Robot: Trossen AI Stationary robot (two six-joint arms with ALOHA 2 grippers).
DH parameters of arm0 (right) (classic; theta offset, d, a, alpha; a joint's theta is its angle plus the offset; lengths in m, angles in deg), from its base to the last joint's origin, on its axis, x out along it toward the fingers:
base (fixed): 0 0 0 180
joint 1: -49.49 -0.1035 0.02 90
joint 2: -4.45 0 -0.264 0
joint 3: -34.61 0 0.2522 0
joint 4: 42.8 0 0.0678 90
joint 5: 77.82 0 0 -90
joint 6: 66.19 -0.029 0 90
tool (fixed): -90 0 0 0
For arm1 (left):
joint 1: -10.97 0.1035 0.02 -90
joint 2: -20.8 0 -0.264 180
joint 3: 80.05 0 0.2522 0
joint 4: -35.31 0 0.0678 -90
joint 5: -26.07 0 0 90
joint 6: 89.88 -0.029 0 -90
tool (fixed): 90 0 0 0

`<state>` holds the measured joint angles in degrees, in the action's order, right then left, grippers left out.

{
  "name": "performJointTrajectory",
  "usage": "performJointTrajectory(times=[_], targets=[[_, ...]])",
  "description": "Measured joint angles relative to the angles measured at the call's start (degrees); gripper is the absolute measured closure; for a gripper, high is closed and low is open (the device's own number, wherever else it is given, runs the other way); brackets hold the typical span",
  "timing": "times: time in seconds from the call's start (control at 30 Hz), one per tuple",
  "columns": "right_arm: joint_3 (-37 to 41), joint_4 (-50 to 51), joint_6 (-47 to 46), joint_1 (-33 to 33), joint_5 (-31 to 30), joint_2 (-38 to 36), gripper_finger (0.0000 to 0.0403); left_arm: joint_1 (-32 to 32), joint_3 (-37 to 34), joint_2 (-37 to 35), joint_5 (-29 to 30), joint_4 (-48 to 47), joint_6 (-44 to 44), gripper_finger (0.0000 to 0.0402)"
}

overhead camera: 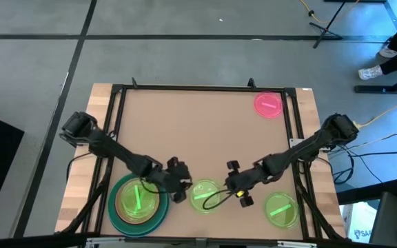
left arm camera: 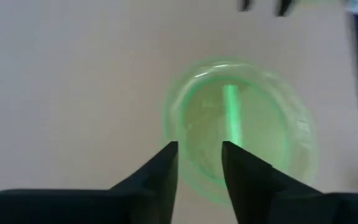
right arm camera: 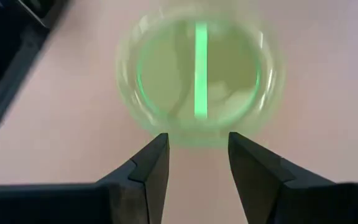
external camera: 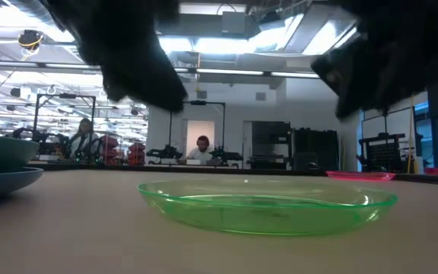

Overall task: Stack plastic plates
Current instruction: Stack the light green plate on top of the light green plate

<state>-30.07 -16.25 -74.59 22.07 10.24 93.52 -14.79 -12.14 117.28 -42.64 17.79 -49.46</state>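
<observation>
A small translucent neon-green plate lies flat on the table near its near edge, between my two grippers. My left gripper is open just left of it, its fingertips over the plate's rim. My right gripper is open just right of it, fingertips at the rim. A stack at the near left has a large blue plate at the bottom, a green one on it and a small neon-green one on top. The salmon-pink plate I cannot make out.
Another small neon-green plate lies at the near right. A small hot-pink plate lies at the far right. A black frame borders the tabletop. The middle and far left of the table are bare. People sit in the room beyond.
</observation>
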Motion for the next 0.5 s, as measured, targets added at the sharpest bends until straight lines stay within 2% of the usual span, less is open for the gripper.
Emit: performJointTrajectory(times=[0.1, 0.23, 0.5], targets=[[0.00, 2.93, -2.65, -0.33, -0.96, 1.89, 0.0244, 1.77, -0.02, 2.41, -2.23, 0.15, 5.36, 0.0270], [0.00, 4.08, -3.34, -2.30, -5.75, 3.61, 0.0244, 2.80, -0.02, 6.48, -4.28, 2.48, 10.01, 0.0268], [0.00, 4.10, -1.97, -6.39, -12.12, 3.90, 0.0244, 3.15, -0.02, 11.08, -5.57, 6.67, 11.65, 0.0271]])
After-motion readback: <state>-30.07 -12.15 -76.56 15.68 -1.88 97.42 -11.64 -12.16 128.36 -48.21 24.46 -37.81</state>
